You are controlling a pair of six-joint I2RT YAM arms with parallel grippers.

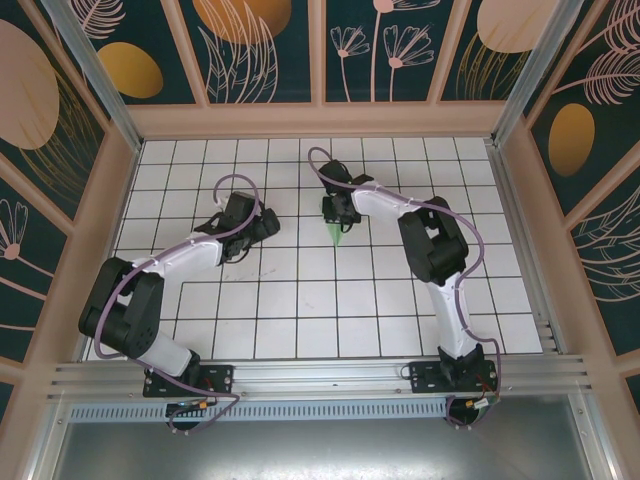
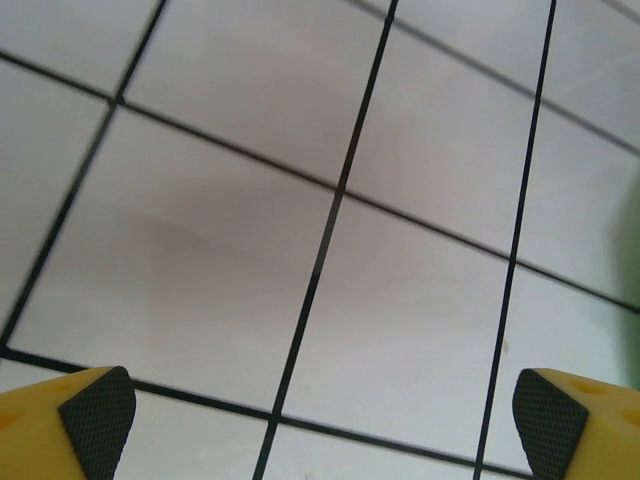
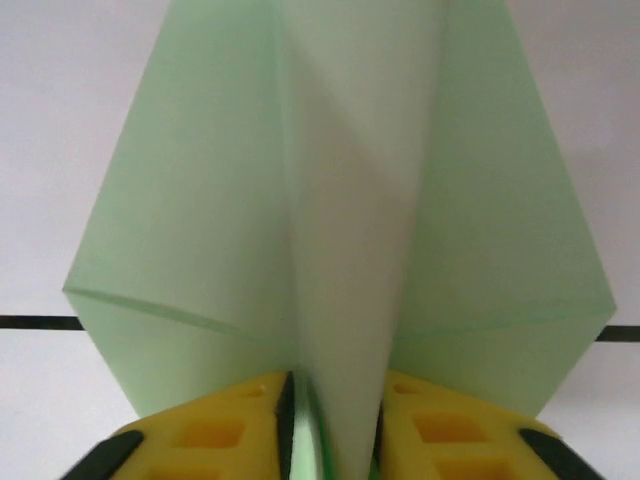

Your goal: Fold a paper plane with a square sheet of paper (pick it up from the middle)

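Enclosure: wall panels (image 1: 260, 50), dark teal with pale botanical prints and tan framing, standing on three sides beyond both grippers. Table (image 1: 300, 300): white surface ruled into square tiles by thin black grid lines (image 2: 330, 230), lying under both grippers. Right arm (image 1: 430, 245): black and white links, lilac cable (image 1: 322, 165) looped over its far end, reaching inward to the middle of the table. Left arm (image 1: 180, 262): same build, bent low, ending well to the left of the right gripper. Left gripper (image 2: 320, 425): jaws spread wide with nothing between them, bare tiles directly ahead; its fingertips (image 2: 95, 415) are yellow with black textured pads, one at each lower corner of the wrist view. A green blur (image 2: 632, 250) sits at the far right of this gripper, too soft to identify. Right gripper (image 3: 335, 420): jaws parted a little, its yellow fingers (image 3: 220, 435) flanking a narrow gap. Paper plane (image 3: 330, 200): pale mint-green, creased, its raised centre fold standing in that gap and its two wings spreading left and right just ahead of the fingers; whether the pads press the fold cannot be told. In the top view the plane shows as a small green shape just beside the right gripper, well apart from the left gripper.
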